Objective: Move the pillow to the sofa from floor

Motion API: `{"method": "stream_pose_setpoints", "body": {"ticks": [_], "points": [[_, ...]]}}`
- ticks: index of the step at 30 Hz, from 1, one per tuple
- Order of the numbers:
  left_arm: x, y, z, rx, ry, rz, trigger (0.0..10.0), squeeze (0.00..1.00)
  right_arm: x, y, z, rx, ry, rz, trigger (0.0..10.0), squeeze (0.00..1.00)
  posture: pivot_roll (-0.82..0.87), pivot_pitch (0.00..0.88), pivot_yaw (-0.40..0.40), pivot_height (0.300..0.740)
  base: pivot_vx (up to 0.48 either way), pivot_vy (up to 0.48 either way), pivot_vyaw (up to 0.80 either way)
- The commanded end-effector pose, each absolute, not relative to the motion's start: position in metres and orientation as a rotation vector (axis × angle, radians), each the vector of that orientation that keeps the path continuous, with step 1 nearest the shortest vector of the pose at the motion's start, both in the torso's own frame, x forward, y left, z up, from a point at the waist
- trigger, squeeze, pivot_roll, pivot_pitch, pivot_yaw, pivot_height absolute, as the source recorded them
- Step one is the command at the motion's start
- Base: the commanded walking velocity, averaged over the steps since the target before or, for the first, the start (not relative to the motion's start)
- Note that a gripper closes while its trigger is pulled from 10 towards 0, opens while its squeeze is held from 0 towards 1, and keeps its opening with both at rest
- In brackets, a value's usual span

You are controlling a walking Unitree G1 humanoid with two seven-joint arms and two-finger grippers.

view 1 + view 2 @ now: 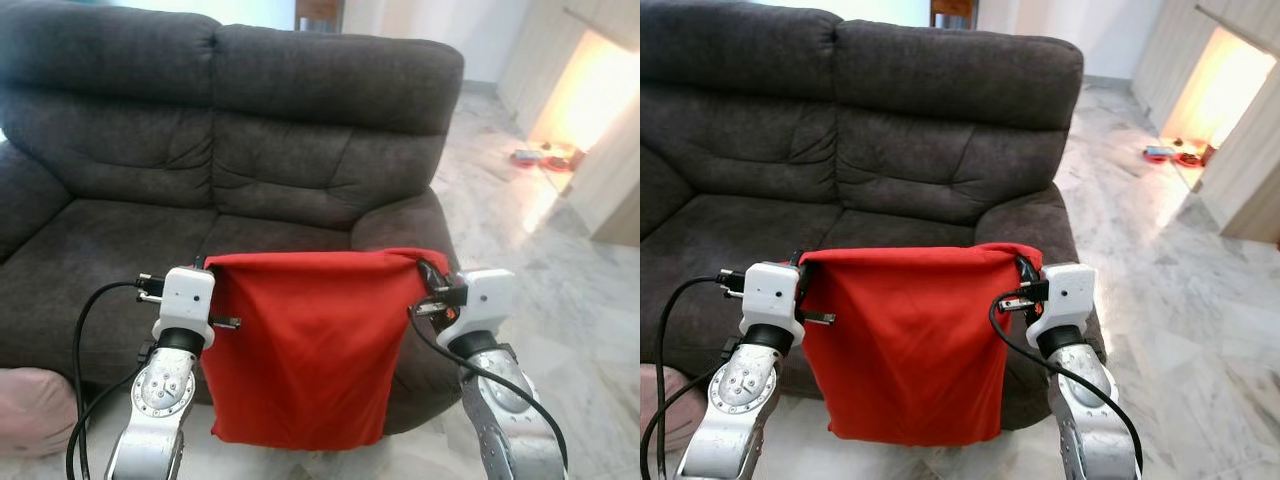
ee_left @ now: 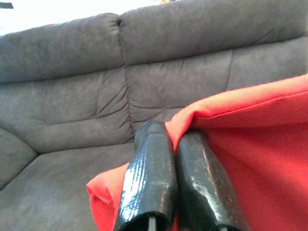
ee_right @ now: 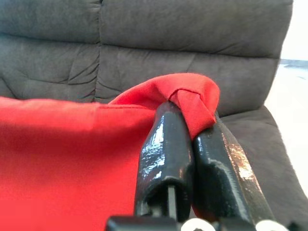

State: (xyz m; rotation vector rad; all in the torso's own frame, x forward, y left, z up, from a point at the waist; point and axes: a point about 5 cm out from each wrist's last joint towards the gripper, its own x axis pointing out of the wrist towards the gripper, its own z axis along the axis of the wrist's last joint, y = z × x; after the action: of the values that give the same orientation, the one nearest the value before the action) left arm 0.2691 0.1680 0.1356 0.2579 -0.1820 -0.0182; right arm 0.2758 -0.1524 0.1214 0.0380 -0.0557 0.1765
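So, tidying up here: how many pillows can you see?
1. A red cloth hangs between the left gripper and right gripper before the sofa; a pink pillow lies on the floor, partly cut off.

Two silver metal forearms carry round joint housings ringed with small screws. Each wrist ends in a white, boxy plastic module with a small dark dot on its face. Thick black cables loop from the modules down along both arms. The left end effector and right end effector have long, glossy black fingers.
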Motion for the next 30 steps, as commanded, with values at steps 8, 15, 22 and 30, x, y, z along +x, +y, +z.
{"method": "stream_pose_setpoints", "body": {"ticks": [8,15,22,30], "points": [[0.283,0.164,0.164,0.268,-0.304,-0.042,10.0,0.0,0.285,-0.148,0.131,0.06,-0.12,0.147,10.0,0.0,0.16,0.0,-0.033,0.74,0.261,0.0,0.0],[0.289,0.165,0.194,0.299,-0.411,-0.032,10.0,0.0,0.289,-0.143,0.142,0.066,-0.161,0.164,10.0,0.0,0.17,0.0,-0.032,0.74,0.275,0.0,0.0],[0.29,0.165,0.211,0.3,-0.463,-0.03,10.0,0.0,0.291,-0.142,0.158,0.08,-0.218,0.17,10.0,0.0,0.17,0.0,-0.033,0.74,0.295,0.0,0.0],[0.29,0.165,0.212,0.301,-0.462,-0.031,10.0,0.0,0.291,-0.142,0.159,0.081,-0.219,0.171,10.0,0.0,0.17,0.0,-0.033,0.74,0.3,0.0,0.0]]}}
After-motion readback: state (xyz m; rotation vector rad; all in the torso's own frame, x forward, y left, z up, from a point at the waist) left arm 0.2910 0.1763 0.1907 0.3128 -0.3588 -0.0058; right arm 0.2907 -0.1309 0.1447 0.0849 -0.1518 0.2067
